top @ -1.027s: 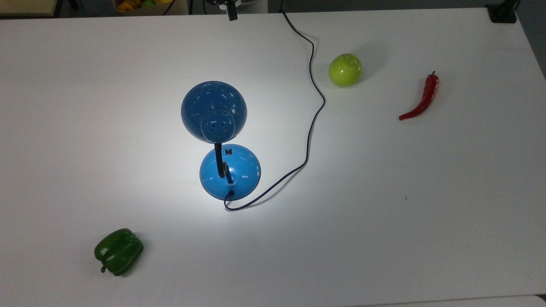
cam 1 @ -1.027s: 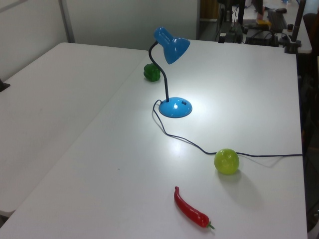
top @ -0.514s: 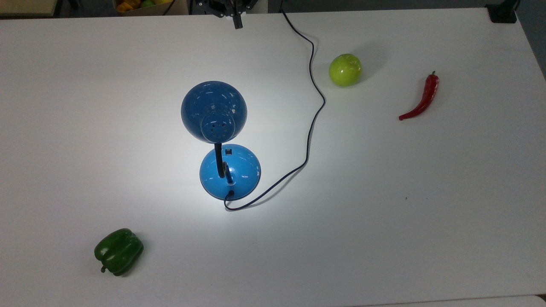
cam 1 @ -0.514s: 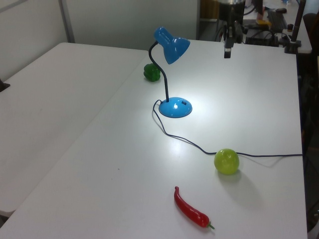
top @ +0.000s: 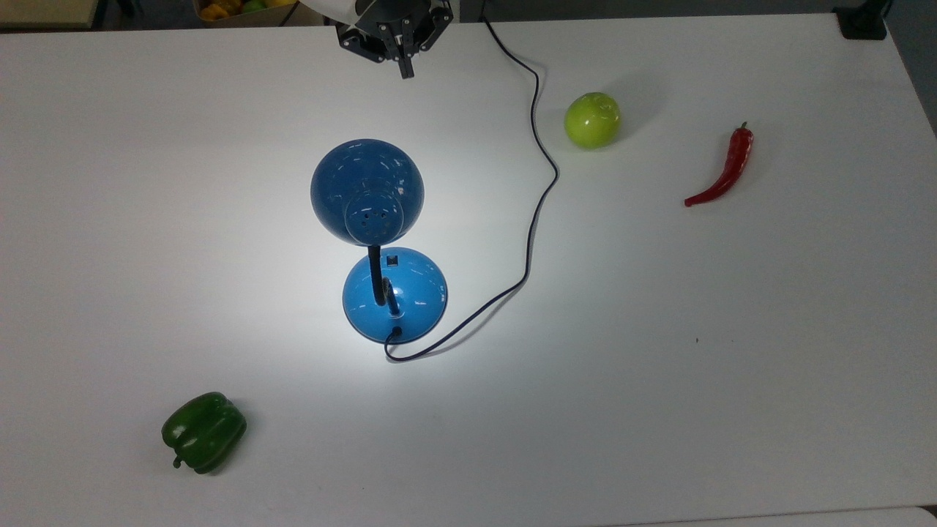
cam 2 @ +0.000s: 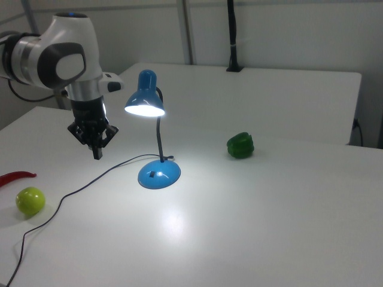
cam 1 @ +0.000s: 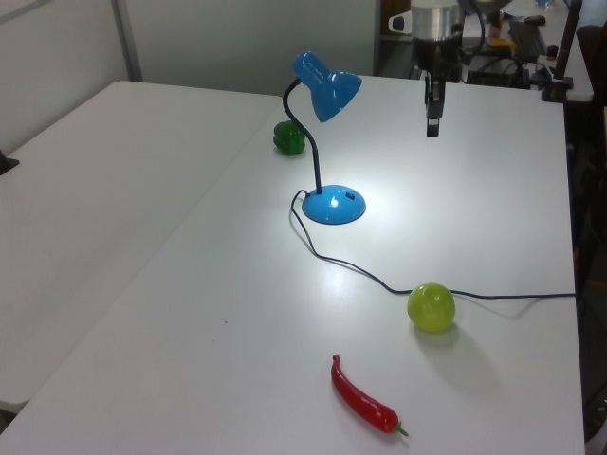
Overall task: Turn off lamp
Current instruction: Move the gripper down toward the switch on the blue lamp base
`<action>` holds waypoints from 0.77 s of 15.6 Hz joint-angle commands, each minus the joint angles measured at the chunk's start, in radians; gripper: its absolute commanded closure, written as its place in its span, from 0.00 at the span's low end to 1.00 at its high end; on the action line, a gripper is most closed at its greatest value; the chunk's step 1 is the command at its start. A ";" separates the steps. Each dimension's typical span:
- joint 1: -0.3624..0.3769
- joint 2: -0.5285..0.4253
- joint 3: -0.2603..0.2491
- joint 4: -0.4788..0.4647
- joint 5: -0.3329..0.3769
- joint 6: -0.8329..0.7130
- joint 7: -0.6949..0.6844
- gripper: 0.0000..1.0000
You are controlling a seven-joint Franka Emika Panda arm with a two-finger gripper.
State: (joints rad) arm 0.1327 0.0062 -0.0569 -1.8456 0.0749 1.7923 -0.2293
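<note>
The pincer (top: 405, 69) hung above the tabletop (top: 732, 329) near its far edge in the top view, pointing straight down, with its two fingers pressed together and nothing between them. In the left view the pincer (cam 1: 432, 126) hovered in the air to the right of the lamp's shade, well apart from it; in the right view the pincer (cam 2: 96, 152) hung to the left of the lamp, below the white arm (cam 2: 60, 57).

The lamp (top: 381, 241) stood near the middle of the tabletop, lit, throwing a bright pool of light around its round blue base (top: 410, 300). In the right view the underside of the shade (cam 2: 145, 107) glowed white. The dome shade (top: 366, 187) sat on a black gooseneck (cam 1: 313, 161) and leaned toward the pincer's side of the tabletop. A small black switch (top: 392, 259) sat on the base on the side facing the shade. A thin black cord (top: 538, 183) left the base's near side in the top view, looped, and ran in a curve to the far edge.

A green apple (top: 592, 120) lay just beyond the cord on the top view's right, and a red chilli (top: 725, 170) lay farther right. A green bell pepper (top: 203, 432) lay at the top view's lower left, well apart from the lamp.
</note>
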 commanded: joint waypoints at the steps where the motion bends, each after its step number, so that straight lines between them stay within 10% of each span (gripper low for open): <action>1: 0.015 0.003 -0.004 -0.098 -0.050 0.162 0.119 0.99; 12: 0.027 0.109 -0.003 -0.257 -0.075 0.632 0.243 0.99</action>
State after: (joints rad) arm 0.1412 0.1139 -0.0540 -2.0504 0.0173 2.3088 -0.0257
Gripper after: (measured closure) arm 0.987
